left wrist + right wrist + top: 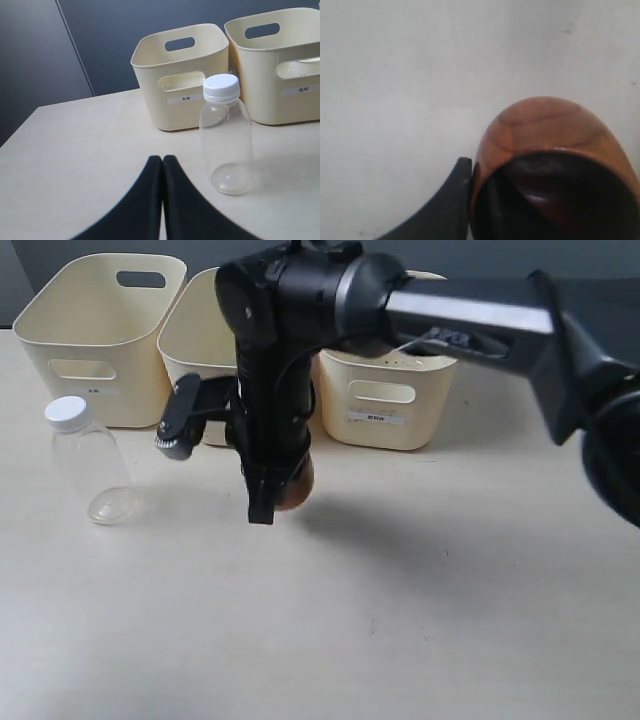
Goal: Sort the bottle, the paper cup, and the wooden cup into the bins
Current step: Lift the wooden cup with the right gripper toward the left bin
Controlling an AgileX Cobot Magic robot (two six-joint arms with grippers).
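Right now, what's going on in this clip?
The right hand has reached across the table and is gripping the wooden cup by its rim, one finger outside and one inside, in front of the three bins. The left hand is shut and empty, pointing toward the bottle, which stands upright and untouched. A bit of the paper cup is visible through the front handle opening of its bin.

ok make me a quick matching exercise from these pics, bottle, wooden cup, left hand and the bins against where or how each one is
Things:
1. bottle
2. wooden cup
3. left hand
4. bins

States:
A. fingers pressed together, holding nothing
B. lined up in a row at the back of the table
C. standing upright on the table, white cap on
D. gripped at its rim by the right hand

Pairs: 1-C, 2-D, 3-A, 4-B
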